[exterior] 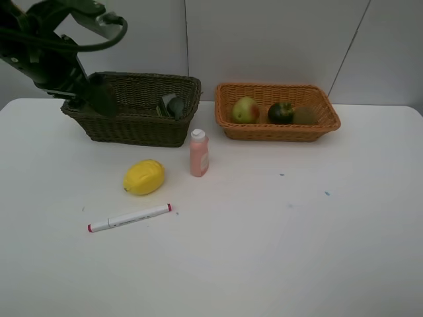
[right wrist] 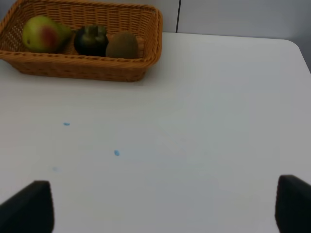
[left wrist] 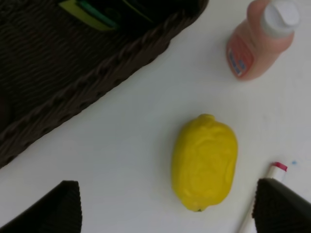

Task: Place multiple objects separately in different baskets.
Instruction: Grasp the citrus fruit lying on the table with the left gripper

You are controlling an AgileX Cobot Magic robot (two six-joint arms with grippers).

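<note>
My left gripper [left wrist: 172, 213], wide open, faces the lemon [left wrist: 204, 162], which I reckon joins the fruit [exterior: 246, 110] in the orange basket [exterior: 277, 132].

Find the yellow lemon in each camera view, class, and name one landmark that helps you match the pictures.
Exterior high: the lemon lies on the white table, in front of the dark basket, left of the pink bottle.
Left wrist: the lemon lies between dark basket, pink bottle and marker.
Right wrist: not in it; the orange basket shows instead.
Landmark: the pink bottle, beside the lemon in both views showing it.
</note>
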